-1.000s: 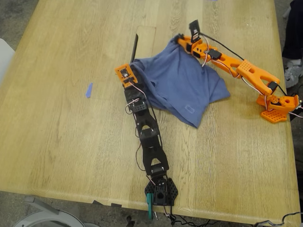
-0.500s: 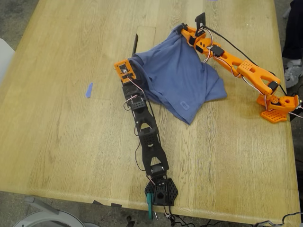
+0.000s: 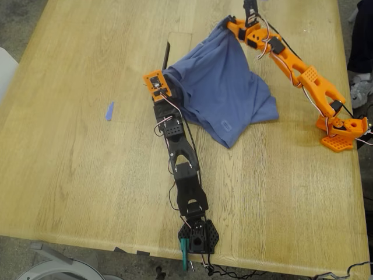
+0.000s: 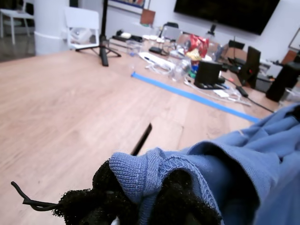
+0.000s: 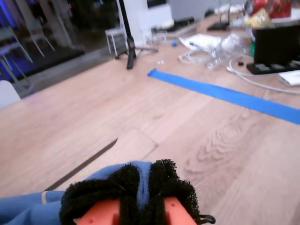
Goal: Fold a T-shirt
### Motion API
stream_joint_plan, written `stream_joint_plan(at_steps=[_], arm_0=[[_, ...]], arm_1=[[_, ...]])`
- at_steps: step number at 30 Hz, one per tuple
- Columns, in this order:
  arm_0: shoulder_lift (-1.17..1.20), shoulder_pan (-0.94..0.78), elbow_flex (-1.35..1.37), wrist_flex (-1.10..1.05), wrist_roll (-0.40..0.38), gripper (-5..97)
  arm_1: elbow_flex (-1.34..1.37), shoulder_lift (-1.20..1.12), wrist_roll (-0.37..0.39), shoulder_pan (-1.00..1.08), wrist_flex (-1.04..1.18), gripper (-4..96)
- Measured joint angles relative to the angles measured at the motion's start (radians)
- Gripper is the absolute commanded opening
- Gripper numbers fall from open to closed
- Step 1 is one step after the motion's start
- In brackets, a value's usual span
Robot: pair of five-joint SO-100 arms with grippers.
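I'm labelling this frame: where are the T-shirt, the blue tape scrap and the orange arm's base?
T-shirt [image 3: 221,93], exterior view, middle of the cloth.
Blue tape scrap [image 3: 109,111], exterior view, its centre.
Orange arm's base [image 3: 344,131], exterior view, the base plate.

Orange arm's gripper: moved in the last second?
Yes. My second gripper, shut on the T-shirt, has moved toward the exterior view's top, away from the arm's orange base, dragging the shirt's edge along.

The T-shirt [image 3: 218,93] lies bunched, so its sleeves and collar cannot be made out, and it covers the table [image 3: 76,175] beneath it. In both wrist views my first gripper [image 4: 140,206] and my second gripper [image 5: 140,197] are cut off at the picture's edge, their black pads [image 4: 180,197] half buried in cloth. The far clutter [image 4: 187,56] includes cables and a red bag, and the exterior view's right edge crops a person's leg and shoe [image 3: 362,87].
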Motion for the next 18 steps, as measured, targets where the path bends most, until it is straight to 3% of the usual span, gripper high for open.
stream_joint_plan(at_steps=[18], arm_0=[[0.446,0.143,0.379,0.235,-0.032,0]], arm_1=[[-0.011,0.222,-0.005,-0.043,0.632,2.7]])
